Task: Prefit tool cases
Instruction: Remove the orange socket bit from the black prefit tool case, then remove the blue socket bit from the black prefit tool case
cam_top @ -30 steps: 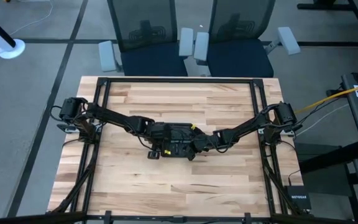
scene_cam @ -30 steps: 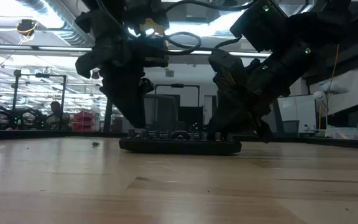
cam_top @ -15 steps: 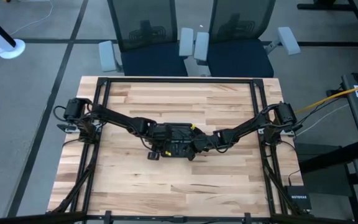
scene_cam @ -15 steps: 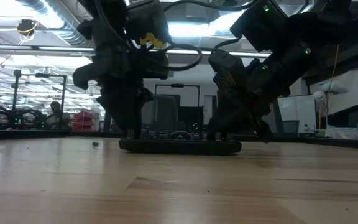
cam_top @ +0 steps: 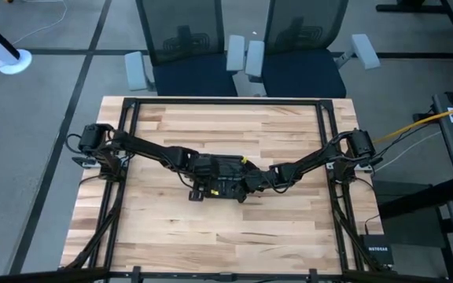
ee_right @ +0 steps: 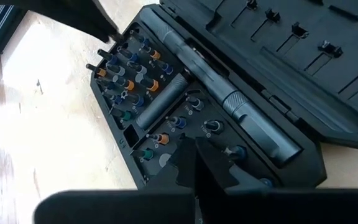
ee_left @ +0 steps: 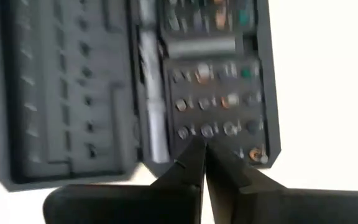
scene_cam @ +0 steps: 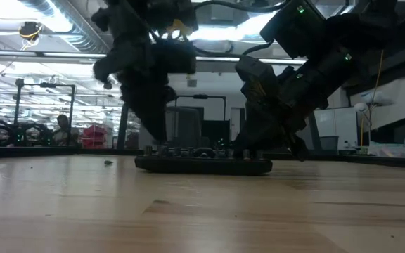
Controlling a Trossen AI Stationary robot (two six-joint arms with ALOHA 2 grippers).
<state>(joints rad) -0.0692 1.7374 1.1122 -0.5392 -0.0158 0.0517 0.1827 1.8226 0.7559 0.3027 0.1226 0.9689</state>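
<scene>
Since half a second ago the left claw (scene_cam: 152,133) has shifted slightly right above the case (cam_top: 225,182); the case itself has not moved. It lies open mid-worktop (cam_top: 211,236), both halves flat. Both claws are pressed together: the left claw's tips over the bit slots, the right claw (ee_right: 196,146) low over its right end.

Dark jointed arms (cam_top: 152,152), yellow tag (cam_top: 244,159)

Left tool shifts over the open case

The left tool (scene_cam: 146,133) has swung slightly sideways above the tool case (scene_cam: 202,164), its wrist now tilted.
</scene>
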